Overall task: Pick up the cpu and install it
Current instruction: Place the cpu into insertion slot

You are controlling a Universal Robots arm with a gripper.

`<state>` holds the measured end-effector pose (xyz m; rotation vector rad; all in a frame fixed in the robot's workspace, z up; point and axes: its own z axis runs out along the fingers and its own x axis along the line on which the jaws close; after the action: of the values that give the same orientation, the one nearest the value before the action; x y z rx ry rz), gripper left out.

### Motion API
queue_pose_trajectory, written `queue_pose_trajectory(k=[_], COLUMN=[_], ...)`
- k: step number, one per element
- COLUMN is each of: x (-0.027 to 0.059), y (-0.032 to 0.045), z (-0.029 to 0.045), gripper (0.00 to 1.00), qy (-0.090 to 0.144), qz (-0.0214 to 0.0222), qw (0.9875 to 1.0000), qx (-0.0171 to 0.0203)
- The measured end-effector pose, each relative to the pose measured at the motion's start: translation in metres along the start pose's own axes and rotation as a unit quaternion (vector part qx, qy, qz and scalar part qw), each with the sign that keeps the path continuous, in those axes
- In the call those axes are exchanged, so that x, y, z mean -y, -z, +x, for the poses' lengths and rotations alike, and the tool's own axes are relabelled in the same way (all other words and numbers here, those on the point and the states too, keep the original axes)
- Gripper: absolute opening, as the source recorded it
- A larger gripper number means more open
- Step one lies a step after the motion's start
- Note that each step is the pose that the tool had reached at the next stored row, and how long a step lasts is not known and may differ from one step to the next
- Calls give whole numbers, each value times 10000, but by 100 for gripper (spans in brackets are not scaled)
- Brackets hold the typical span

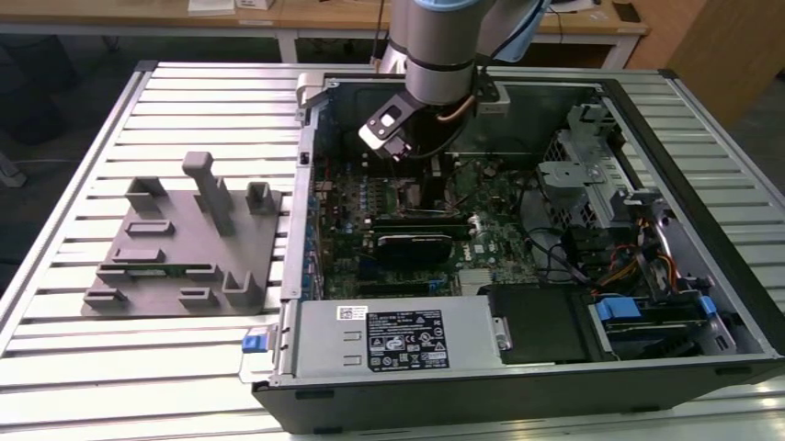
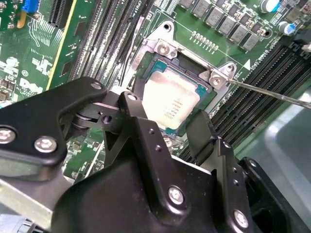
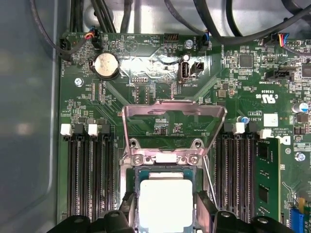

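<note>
The cpu (image 3: 165, 201) lies flat in the motherboard (image 3: 121, 82) socket, with the hinged load plate (image 3: 172, 121) standing open. The gripper (image 2: 166, 115) hangs right over it, and the cpu sits centred under the claw in both wrist views. I can't tell whether the claw is clamped or released. In the exterior view, the arm (image 1: 442, 55) reaches into the case (image 1: 687, 129). The grey fixture (image 1: 184, 248) is at the case's 9 o'clock.
</note>
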<state>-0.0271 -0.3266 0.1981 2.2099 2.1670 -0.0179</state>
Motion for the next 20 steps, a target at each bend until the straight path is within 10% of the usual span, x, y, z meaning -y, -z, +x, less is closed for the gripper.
queue_pose_trajectory(k=[10, 20], x=[0, -1], y=[7, 13], z=[0, 0], gripper=[60, 18], qy=[0, 0], qz=[0, -1], qw=[10000, 10000], qx=[-1, -1])
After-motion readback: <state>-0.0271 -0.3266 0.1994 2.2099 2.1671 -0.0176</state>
